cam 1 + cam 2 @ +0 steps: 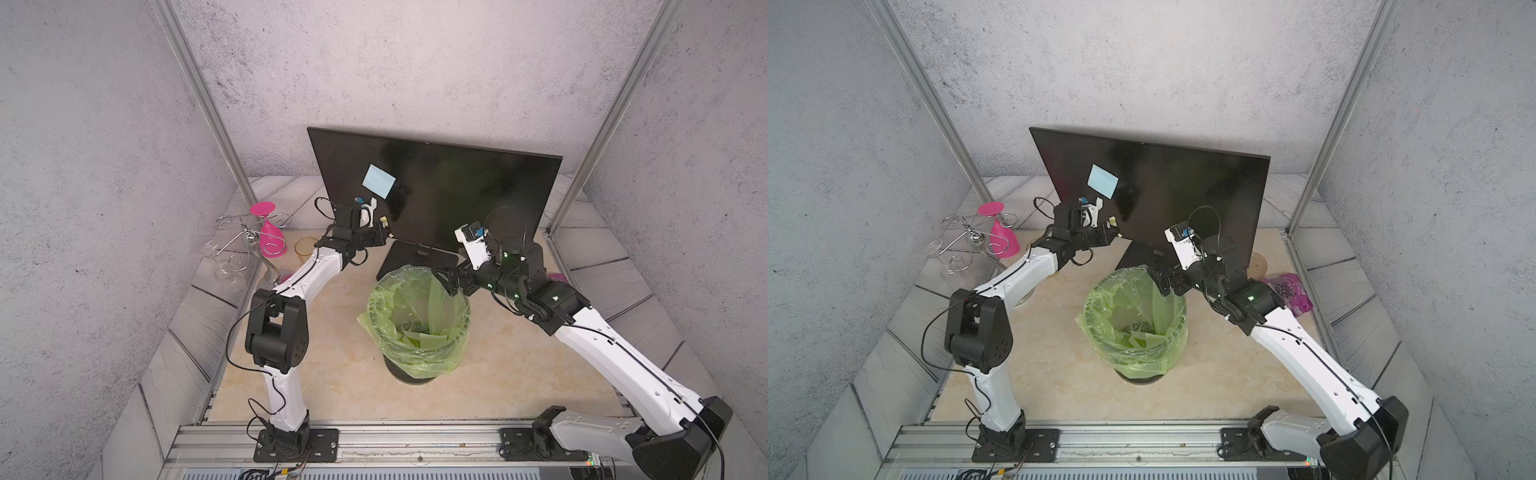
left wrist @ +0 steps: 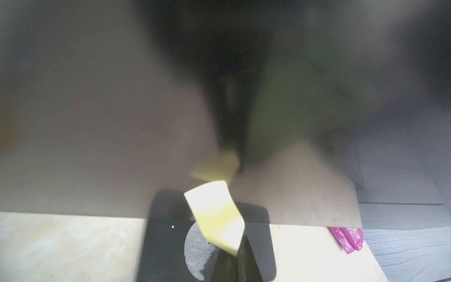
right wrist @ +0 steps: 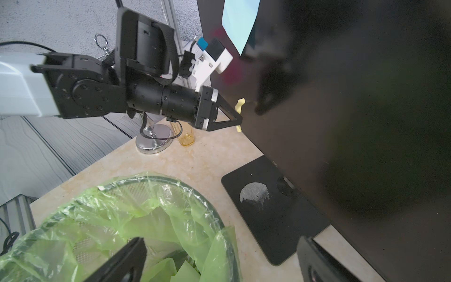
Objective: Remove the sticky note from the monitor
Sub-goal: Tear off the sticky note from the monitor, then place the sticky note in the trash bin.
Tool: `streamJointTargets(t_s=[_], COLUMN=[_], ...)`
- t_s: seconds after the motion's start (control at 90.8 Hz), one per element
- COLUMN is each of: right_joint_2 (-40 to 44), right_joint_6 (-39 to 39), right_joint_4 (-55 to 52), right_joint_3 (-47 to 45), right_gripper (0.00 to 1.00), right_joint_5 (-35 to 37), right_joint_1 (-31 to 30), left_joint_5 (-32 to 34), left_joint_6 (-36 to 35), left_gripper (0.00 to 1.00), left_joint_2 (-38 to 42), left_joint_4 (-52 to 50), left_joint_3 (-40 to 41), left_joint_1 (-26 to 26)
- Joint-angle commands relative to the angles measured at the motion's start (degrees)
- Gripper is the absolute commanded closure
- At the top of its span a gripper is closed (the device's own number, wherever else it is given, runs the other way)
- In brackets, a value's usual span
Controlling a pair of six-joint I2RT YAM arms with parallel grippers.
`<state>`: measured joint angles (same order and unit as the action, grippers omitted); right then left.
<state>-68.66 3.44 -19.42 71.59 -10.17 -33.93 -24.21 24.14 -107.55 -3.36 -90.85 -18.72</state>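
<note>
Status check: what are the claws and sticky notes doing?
Left claw shut on yellow note at monitor. Right claw open above bin. Blue note stuck on monitor.

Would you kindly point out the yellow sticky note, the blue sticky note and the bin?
yellow sticky note (image 2: 214, 214): left wrist view, its middle.
blue sticky note (image 1: 379, 181): a top view, its middle.
bin (image 1: 390, 279): a top view, lined rim.

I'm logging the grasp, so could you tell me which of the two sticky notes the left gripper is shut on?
The left gripper pinches the yellow note, low at the monitor; the pale blue note sits higher on the screen, untouched.
</note>
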Motion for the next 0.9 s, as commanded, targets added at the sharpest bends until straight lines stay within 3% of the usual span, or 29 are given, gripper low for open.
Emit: streamJointTargets(t_s=[0.0,0.22,0.473,0.639,0.892], right_joint_2=[0.94,1.65,3.27,4.53,5.63], right_joint_6=[0.44,0.08,-2.22,-2.95,-3.18], right_joint_4=[0.64,0.15,-2.05,-3.15,-4.46], right_joint_3=[-0.06,0.04,0.95,1.4,1.87], right_gripper=[0.01,0.01,0.01,0.01,0.01], right_joint_5=[-0.3,0.45,4.1,4.99,5.82], right_joint_1=[0.23,0.18,0.36,0.64,0.9], left_joint_5=[2.27,2.06,-2.85,-8.19,-5.62], left_joint_6=[-1.54,-3.58,-5.08,-4.74,-4.17], left_gripper=[1.0,1.0,1.0,1.0,0.98], left_joint_2=[4.97,12.31,30.01,40.15,49.04], left_joint_4=[0.07,-8.02,-16.59,-17.99,-20.55], left_joint_3=[1.83,3.82,12.21,19.78,26.02], left_joint_1=[0.21,0.52,-0.97,-5.89,-15.16])
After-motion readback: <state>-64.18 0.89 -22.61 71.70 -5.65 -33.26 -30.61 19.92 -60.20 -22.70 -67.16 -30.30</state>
